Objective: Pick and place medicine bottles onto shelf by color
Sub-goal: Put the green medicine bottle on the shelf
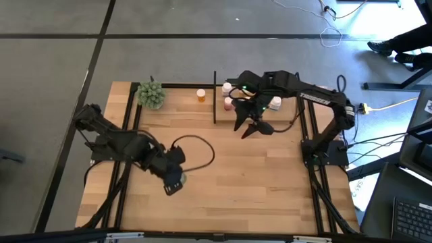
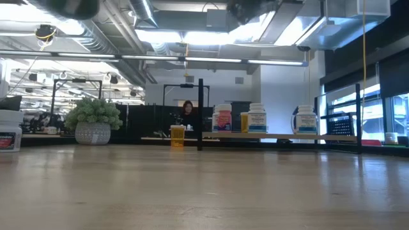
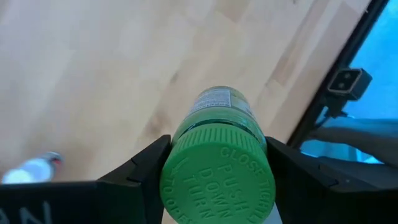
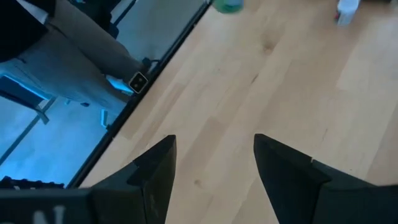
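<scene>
So the wooden table (image 1: pixel 223 196) takes up most of the high view, and I'll place everything off the shelf (image 1: pixel 287 128), the light wood board with thin black posts sitting at the table's far right corner.

My right arm reaches in over the shelf from the right side. My right gripper (image 1: pixel 251 128) hangs just off the shelf's left part, above bare wood, fingers spread wide with nothing between them; the right wrist view shows only tabletop in the gap (image 4: pixel 214 180).

My left arm is well away from the shelf, over toward the table's near left. My left gripper (image 1: pixel 174 181) is clamped on a green bottle (image 3: pixel 217 162), one finger on each side of its green cap, label end pointing away from the wrist.

A bushy green plant (image 1: pixel 151 94) in a pot sits at the far edge, well left of the shelf.

Bottles on the shelf: a pink-red one (image 2: pixel 222 119), an orange one (image 2: pixel 245 121) beside it, then two white ones (image 2: pixel 257 117) and (image 2: pixel 306 119) farther right in the low view. From above they bunch at the shelf's far side, partly hidden under my right arm.

One orange bottle (image 1: pixel 201 95) stands on the table just left of the shelf's post, between it and the plant.

Another white bottle (image 2: pixel 7 131) shows at the low view's left edge, far from the shelf.
</scene>
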You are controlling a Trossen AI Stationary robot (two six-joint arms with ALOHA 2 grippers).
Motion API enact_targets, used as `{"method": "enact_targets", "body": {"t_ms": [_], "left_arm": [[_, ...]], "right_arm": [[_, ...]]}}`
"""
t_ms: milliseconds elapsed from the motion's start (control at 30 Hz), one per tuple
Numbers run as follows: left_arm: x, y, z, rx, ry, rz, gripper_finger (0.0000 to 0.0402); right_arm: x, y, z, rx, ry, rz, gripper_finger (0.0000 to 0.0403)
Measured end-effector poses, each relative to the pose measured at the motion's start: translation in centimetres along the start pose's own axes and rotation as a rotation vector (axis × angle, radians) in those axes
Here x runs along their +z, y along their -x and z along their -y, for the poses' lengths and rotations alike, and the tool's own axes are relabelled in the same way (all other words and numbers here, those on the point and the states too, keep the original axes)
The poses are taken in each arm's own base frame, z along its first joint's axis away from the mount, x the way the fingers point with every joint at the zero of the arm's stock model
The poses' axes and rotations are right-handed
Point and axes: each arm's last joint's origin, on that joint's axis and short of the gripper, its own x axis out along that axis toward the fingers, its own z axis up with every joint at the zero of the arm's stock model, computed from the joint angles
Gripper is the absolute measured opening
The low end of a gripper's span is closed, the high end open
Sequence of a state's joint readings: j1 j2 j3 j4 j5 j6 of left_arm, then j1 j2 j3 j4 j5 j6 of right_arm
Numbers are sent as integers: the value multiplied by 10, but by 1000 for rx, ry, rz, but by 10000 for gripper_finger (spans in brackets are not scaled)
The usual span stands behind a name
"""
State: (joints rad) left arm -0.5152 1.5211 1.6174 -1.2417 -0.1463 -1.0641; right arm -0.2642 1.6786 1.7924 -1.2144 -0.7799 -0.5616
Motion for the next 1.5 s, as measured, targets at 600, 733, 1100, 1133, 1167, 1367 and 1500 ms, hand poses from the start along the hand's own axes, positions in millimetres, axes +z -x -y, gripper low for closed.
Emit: {"method": "enact_targets", "body": {"t_ms": [600, 733, 1100, 1133, 1167, 1367, 1500], "left_arm": [[90, -2, -47, 71, -182, 86, 212], [113, -23, -56, 71, -239, 80, 212], [158, -92, -66, 113, -364, 84, 212], [160, -100, -66, 113, -370, 83, 212], [163, -107, -65, 108, -376, 88, 212], [170, -153, -63, 119, -404, 52, 212], [171, -177, -64, 129, -403, 31, 212]], "right_arm": [[4, 69, -96, -312, 41, 74, 217], [2, 76, -104, -319, 52, 92, 217], [0, 84, -113, -331, 64, 122, 217], [0, 85, -114, -331, 63, 124, 217], [0, 85, -114, -331, 64, 124, 217], [0, 85, -114, -334, 78, 126, 217], [1, 85, -114, -335, 81, 129, 217]]}}
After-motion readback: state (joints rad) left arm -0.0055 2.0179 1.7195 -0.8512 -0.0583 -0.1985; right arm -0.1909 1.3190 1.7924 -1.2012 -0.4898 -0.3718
